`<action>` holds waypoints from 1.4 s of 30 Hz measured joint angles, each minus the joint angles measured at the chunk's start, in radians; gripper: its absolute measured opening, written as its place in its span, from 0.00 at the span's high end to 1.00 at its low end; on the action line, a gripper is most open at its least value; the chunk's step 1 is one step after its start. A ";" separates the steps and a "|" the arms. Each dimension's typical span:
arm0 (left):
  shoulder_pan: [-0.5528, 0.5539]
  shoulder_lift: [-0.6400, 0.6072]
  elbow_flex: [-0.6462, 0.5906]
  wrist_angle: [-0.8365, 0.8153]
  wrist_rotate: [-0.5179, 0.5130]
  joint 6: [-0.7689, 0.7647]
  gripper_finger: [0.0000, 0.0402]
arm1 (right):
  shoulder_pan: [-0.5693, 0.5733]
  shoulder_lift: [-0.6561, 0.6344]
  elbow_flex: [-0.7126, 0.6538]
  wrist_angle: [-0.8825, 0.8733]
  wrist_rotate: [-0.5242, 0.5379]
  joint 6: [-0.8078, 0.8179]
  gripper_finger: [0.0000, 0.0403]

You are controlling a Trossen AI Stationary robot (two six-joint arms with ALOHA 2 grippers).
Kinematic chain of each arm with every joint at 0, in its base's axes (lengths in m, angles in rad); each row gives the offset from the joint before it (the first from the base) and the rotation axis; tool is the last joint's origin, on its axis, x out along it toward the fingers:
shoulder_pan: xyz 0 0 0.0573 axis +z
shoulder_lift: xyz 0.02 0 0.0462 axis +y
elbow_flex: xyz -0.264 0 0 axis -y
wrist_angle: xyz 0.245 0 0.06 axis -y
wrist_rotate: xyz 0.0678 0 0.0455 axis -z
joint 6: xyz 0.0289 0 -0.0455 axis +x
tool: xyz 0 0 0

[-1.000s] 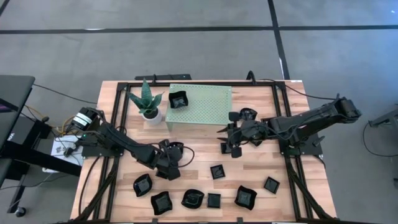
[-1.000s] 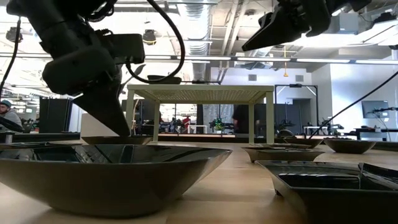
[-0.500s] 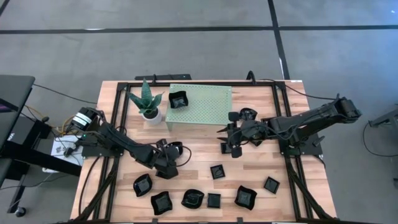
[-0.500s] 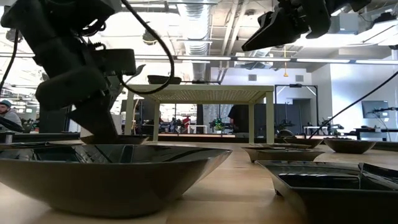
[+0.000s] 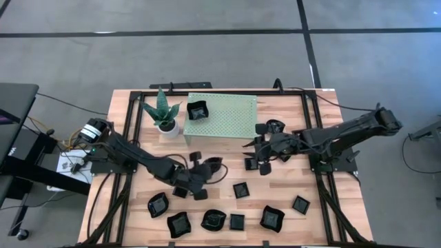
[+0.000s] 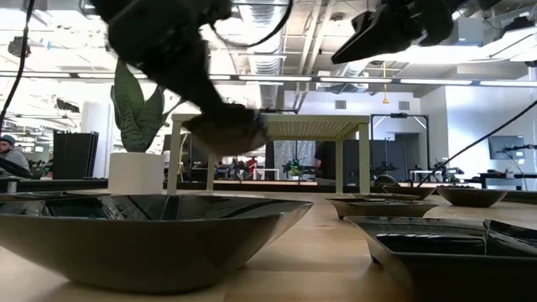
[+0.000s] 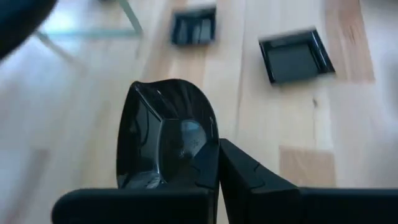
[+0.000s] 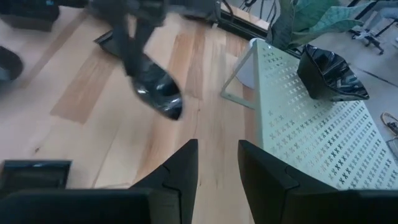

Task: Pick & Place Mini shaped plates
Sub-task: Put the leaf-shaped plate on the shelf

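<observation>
A: So we've got one mini plate (image 5: 212, 165) pinched by its rim in the left gripper (image 5: 201, 172), jaws clenched on it, lifted clear of the desk (image 5: 275, 182) around the middle, just in front of the pale green stand (image 5: 231, 116).

B: Yep, in our low view that plate (image 6: 226, 132) hangs in the air. Another black plate (image 5: 198, 109) sits on the stand's top, near the corner by the potted plant (image 5: 164, 114).

A: The rest of the plates (image 5: 215, 220) lie along the desk's front edge, a few more scattered toward the middle.

B: And our right gripper (image 5: 256, 156) hovers just off the stand's right end, jaws apart with nothing between them, one more plate (image 5: 275, 126) close behind it.
</observation>
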 joint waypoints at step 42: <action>0.517 0.218 0.153 0.640 0.237 0.541 0.97 | -0.025 -0.242 -0.152 -0.350 -0.061 0.321 0.73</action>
